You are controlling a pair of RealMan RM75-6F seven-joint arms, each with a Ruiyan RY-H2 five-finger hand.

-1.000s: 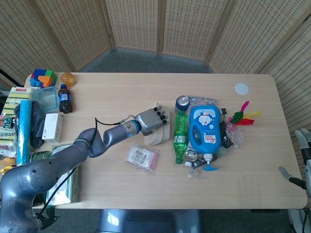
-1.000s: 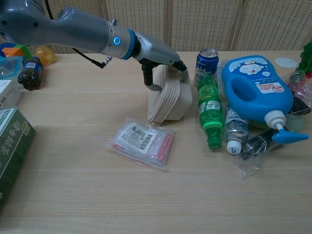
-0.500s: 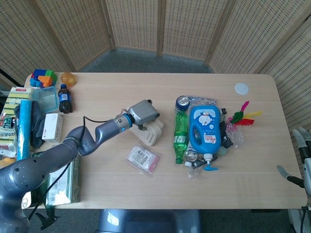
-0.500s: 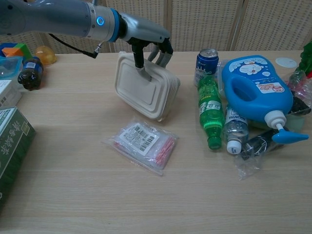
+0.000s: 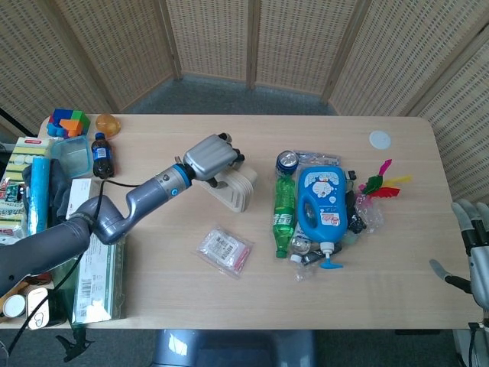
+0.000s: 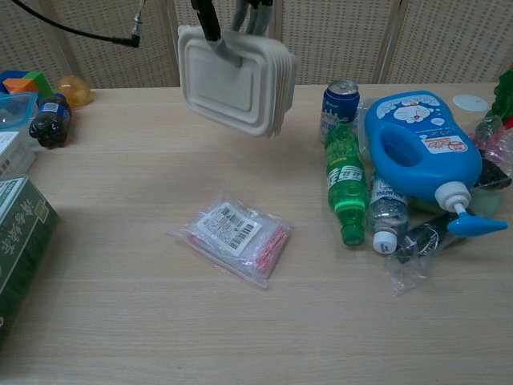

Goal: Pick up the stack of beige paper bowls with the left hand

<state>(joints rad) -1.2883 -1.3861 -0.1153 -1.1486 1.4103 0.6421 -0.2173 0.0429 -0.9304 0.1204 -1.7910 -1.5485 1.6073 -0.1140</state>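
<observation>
The stack of beige paper bowls (image 6: 234, 80) hangs in the air well above the table, tilted on its side with its open side facing the chest camera. My left hand (image 5: 210, 157) grips the stack (image 5: 235, 188) from above; in the chest view only its fingers (image 6: 215, 32) show at the top edge, one lying inside the open side. My right hand (image 5: 475, 245) sits at the far right edge of the head view, off the table, holding nothing, fingers apart.
A clear packet with a barcode label (image 6: 233, 233) lies below the stack. To the right are a blue can (image 6: 341, 98), a green bottle (image 6: 343, 184) and a blue detergent jug (image 6: 421, 144). Boxes and a small cola bottle (image 5: 102, 155) crowd the left edge.
My left hand has lifted the bowl stack off the table and carried it upward, and the arm has drawn back to the left. The right hand has come a little further into view.
</observation>
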